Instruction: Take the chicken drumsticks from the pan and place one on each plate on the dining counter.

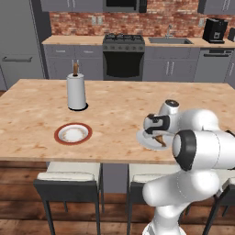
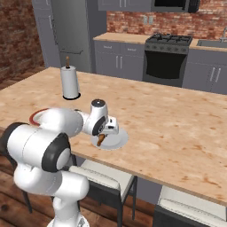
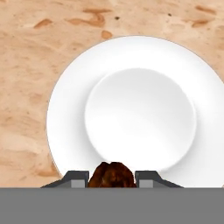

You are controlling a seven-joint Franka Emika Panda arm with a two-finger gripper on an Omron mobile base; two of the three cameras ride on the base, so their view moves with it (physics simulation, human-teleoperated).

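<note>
Hovering over the pale plate [image 3: 140, 118], hand [image 3: 113, 177] clamped on a drumstick [image 3: 112, 175], positioned for release there.

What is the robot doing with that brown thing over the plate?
The robot arm is holding a chicken drumstick in its gripper, jaws shut on it, right above the white plate with the pale rim on the dining counter. That plate has no food on it yet. The other plate, the one with the red-orange rim, sits further along the counter with no drumstick on it, near a paper towel roll.
</note>
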